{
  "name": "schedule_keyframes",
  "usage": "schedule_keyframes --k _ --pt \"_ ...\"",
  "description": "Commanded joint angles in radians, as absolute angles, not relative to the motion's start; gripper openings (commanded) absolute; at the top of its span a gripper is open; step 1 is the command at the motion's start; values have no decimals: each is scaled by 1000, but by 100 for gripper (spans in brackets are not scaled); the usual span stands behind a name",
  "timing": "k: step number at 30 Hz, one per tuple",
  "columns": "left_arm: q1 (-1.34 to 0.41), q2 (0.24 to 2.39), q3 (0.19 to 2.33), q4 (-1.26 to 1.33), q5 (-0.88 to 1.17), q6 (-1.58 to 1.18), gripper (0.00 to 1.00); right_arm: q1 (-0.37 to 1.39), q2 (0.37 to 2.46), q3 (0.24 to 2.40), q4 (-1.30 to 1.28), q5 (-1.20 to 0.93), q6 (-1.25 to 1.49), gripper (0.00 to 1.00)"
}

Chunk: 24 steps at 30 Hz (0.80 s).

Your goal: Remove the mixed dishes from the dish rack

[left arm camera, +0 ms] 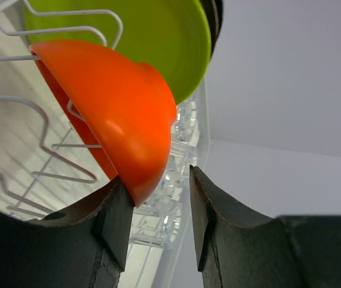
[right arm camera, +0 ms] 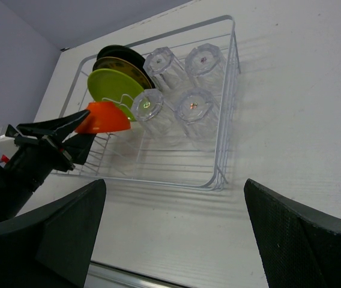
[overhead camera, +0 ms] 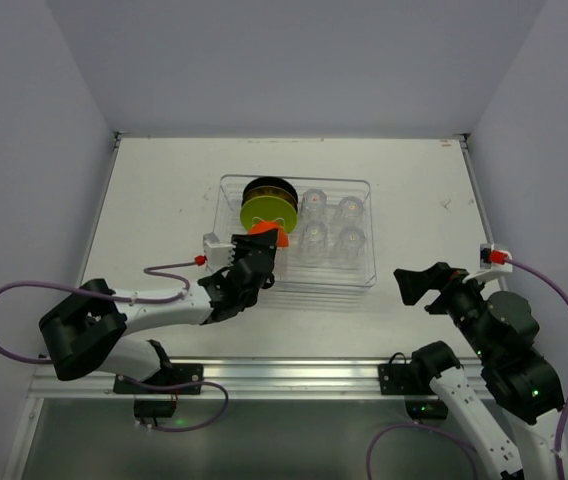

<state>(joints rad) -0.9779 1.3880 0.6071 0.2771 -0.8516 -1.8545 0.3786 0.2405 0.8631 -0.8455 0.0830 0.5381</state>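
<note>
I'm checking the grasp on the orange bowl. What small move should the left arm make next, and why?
Probably ease the left gripper forward a little. The orange bowl touches only one fingertip at its rim, with a gap to the other, so closing now might pinch too little.

No legible txt, labels, brand marks or nos. in any view. Orange-red bowl (left arm camera: pixel 122 114), yellow-green plate (left arm camera: pixel 164 36), dish rack (overhead camera: pixel 371 240): plain surfaces (nothing printed shows). Small white block (overhead camera: pixel 214 243) near rack's left wall: too small to tell if marked.
</note>
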Motion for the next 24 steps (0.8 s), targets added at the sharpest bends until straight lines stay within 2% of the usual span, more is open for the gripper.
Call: schedule_keyframes --k 1,9,11,17,21,24 --pt "-979 1336 618 432 -957 -1803 43 376 241 862 -824 61 522 99" --pt "-979 1344 617 405 -962 -1837 44 377 247 867 -825 58 518 99" --pt "-979 1362 612 394 -962 -1867 36 377 247 867 -827 57 519 99" --pt "-979 1417 595 384 -943 -1945 34 377 250 880 -841 55 518 99" --pt "-979 1431 597 390 -951 -1945 30 376 249 887 -844 55 515 99" --pt "-979 1431 589 397 -965 -1945 23 377 252 887 -844 54 515 99"
